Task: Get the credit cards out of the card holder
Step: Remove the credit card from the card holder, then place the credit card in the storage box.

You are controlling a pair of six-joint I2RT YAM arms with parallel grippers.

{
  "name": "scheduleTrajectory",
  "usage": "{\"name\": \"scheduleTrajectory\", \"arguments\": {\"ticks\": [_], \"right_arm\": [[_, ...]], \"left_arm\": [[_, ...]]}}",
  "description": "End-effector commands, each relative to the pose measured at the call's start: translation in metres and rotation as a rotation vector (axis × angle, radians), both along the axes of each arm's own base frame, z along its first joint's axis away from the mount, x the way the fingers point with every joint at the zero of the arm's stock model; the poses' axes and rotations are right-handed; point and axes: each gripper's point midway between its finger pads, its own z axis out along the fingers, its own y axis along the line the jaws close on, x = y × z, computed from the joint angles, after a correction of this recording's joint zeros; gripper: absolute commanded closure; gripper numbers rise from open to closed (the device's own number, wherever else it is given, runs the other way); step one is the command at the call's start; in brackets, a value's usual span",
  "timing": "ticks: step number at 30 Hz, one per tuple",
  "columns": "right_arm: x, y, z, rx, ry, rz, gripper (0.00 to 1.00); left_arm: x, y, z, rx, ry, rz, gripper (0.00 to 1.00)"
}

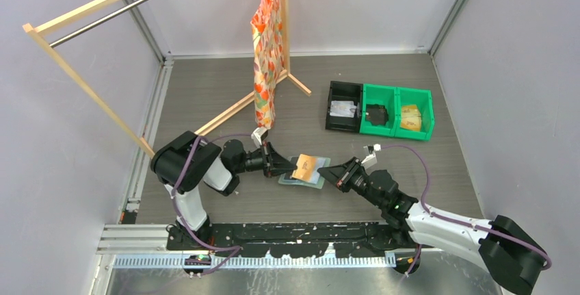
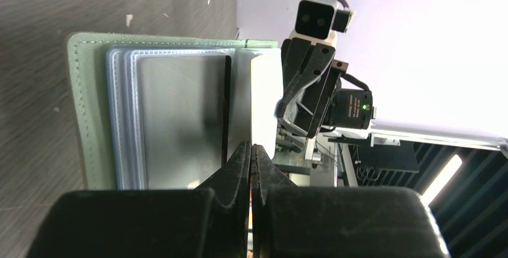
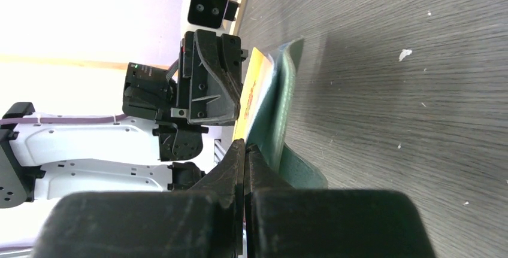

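Your left pincer [image 2: 250, 150] is clenching tight on the edge of a card [image 1: 304, 166]. From above, the card is showing orange and is tilting up off the holder [image 2: 90, 108]. In the left wrist view its other face is looking white.

The holder is being held open above the surface [image 1: 205, 96], between the two arms and near the middle of the near half. Its green cover is facing down and its clear sleeves [image 2: 180, 120] are facing up.

Your right pincer [image 3: 245, 147] is also clenching, and it is gripping the holder's opposite edge. The whole holder is up off the surface. The two pincers are facing each other across the holder.

Three bins [image 1: 379, 109], one black and two green, are sitting side by side at the far right. A patterned cloth [image 1: 265, 48] is hanging from a wooden rack [image 1: 89, 86] at the back.
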Motion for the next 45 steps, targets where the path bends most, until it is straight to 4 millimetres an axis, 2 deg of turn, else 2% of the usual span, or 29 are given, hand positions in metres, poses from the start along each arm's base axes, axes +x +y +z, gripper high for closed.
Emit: {"name": "scheduleTrajectory", "arguments": {"ticks": [1,8,17,21,22,23,25,26,28,34,37,41,45], "right_arm": [[-0.002,-0.009,-0.014,-0.006,0.007,-0.025,0.99],[-0.003,-0.01,-0.022,-0.028,0.027,-0.022,0.99],[-0.006,-0.014,-0.046,-0.107,0.081,-0.023,0.99],[-0.009,-0.022,-0.064,-0.181,0.123,-0.035,0.99],[-0.01,-0.023,-0.068,-0.205,0.132,-0.034,0.96],[-0.012,-0.027,-0.074,-0.233,0.147,-0.036,0.86],[-0.016,-0.035,-0.084,-0.3,0.174,-0.04,0.6],[-0.015,-0.039,-0.081,-0.342,0.187,-0.048,0.52],[-0.018,-0.048,-0.079,-0.393,0.194,-0.06,0.44],[-0.02,-0.072,-0.053,-0.416,0.141,-0.125,0.41],[-0.018,-0.072,-0.035,-0.392,0.101,-0.13,0.41],[-0.01,-0.057,-0.01,-0.352,0.051,-0.103,0.41],[-0.001,-0.018,0.013,-0.193,0.001,-0.027,0.37]], "left_arm": [[0.006,0.008,0.012,-0.028,-0.074,0.024,0.99],[0.007,0.009,0.009,-0.021,-0.071,0.029,1.0],[0.007,0.01,-0.019,0.03,-0.024,0.027,0.99],[0.007,0.01,-0.017,0.027,-0.031,0.027,0.99],[0.007,0.01,-0.014,0.022,-0.037,0.029,0.99],[0.008,0.01,-0.012,0.017,-0.04,0.029,0.99],[0.009,0.009,-0.006,0.005,-0.048,0.03,0.99],[0.01,0.009,-0.002,-0.002,-0.054,0.031,0.99],[0.011,0.008,0.002,-0.01,-0.06,0.034,1.0],[0.013,0.006,0.009,-0.024,-0.066,0.029,0.99],[0.012,0.004,0.01,-0.029,-0.067,0.021,0.99],[0.009,-0.005,0.019,-0.049,-0.083,-0.003,1.0],[0.006,-0.013,0.028,-0.067,-0.096,-0.02,0.99]]}}
